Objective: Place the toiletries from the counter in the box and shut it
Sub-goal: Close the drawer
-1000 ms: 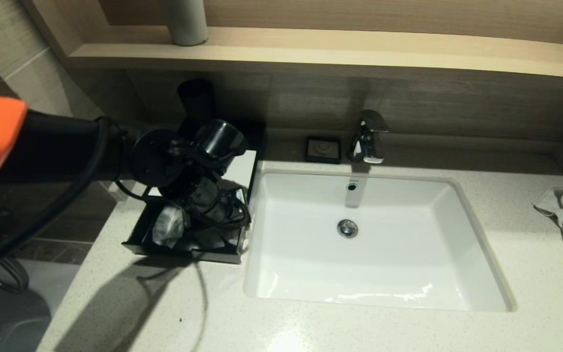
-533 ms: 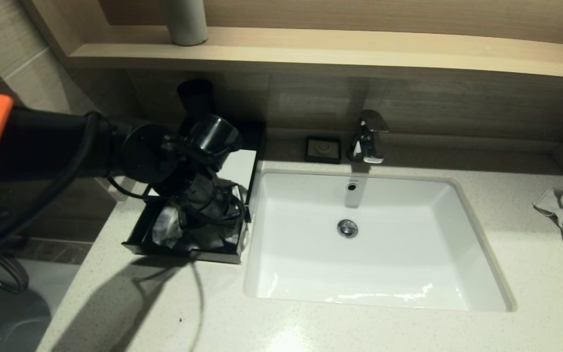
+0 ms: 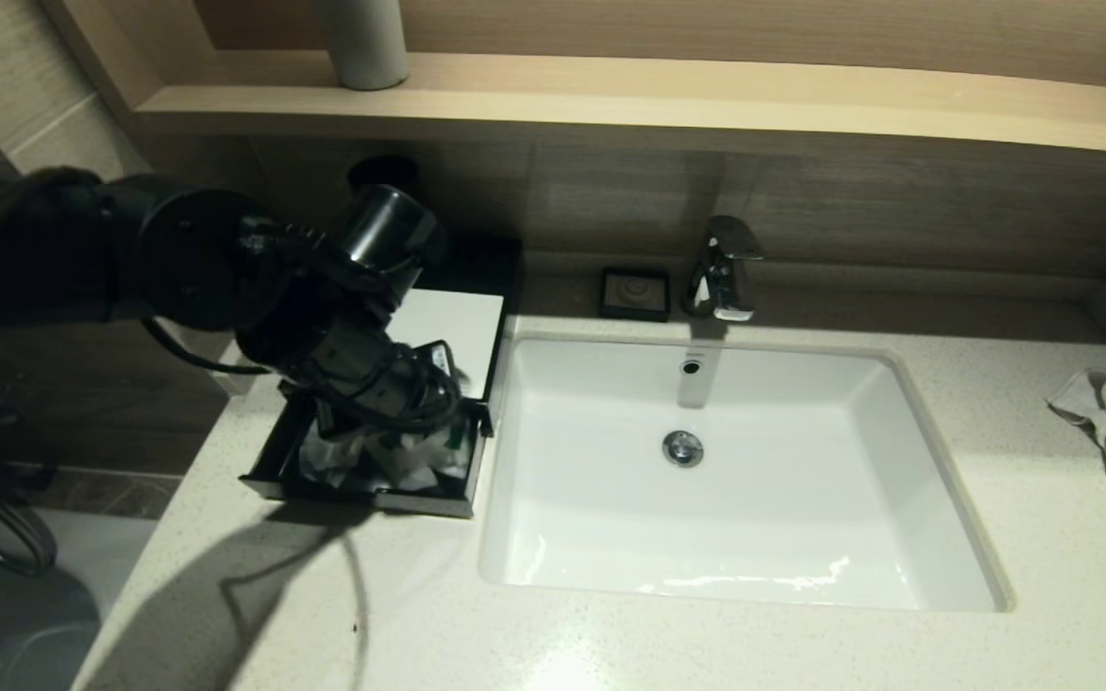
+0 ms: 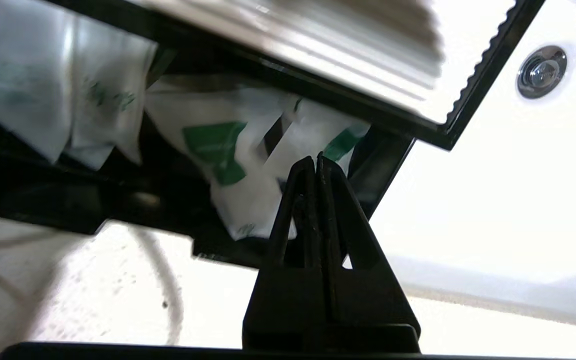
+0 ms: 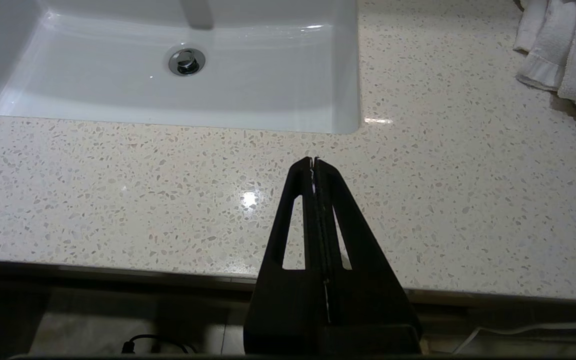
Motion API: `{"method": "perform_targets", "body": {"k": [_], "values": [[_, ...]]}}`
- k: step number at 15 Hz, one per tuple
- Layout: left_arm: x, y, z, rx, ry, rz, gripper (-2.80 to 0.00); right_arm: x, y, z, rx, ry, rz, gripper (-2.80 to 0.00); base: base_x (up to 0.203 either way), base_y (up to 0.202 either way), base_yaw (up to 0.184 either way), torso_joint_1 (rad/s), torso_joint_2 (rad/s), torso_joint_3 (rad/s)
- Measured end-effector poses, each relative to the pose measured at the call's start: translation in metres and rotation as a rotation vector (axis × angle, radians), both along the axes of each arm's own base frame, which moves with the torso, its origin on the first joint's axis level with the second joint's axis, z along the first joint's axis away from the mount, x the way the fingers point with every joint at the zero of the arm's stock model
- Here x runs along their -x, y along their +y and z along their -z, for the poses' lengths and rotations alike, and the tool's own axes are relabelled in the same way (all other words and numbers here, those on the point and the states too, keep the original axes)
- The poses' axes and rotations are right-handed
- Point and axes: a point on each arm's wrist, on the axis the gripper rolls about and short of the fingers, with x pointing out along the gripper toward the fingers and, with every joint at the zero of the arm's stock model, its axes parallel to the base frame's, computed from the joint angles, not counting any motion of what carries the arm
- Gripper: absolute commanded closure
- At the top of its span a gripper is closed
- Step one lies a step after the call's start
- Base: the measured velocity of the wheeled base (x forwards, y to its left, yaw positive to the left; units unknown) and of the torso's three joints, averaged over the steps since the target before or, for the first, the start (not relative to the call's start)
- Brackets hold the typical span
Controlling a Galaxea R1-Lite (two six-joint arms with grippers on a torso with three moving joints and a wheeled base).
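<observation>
Several sachets sit in the box's open drawer, so I've got the left gripper above them, jaws pinched empty, for pushing. Right gripper parked, jaws closed.

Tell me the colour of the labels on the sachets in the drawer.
Green labels, clearest in the left wrist view.

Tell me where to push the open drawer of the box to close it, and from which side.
Press the drawer's front wall, the long flat black face nearest the counter edge, near its middle, pushing toward the back wall. The left gripper, shut, sits just above the sachets inside.
</observation>
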Motion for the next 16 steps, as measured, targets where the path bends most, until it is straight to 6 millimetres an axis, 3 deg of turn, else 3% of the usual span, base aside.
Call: {"method": "perform_targets", "body": {"k": [3,8,16], "values": [[0.017,0.01,-0.001,-0.05,0.064,0.015,0.0,0.0,0.0,0.0,0.0,0.0,0.0,0.0,0.0,0.0,0.0,0.0,0.0,0.0],[0.037,0.02,0.019,-0.116,0.166,0.041,0.0,0.0,0.0,0.0,0.001,0.0,0.0,0.0,0.0,0.0,0.0,0.0,0.0,0.0],[0.047,0.011,0.035,-0.137,0.207,0.088,0.0,0.0,0.0,0.0,0.0,0.0,0.0,0.0,0.0,0.0,0.0,0.0,0.0,0.0]]}}
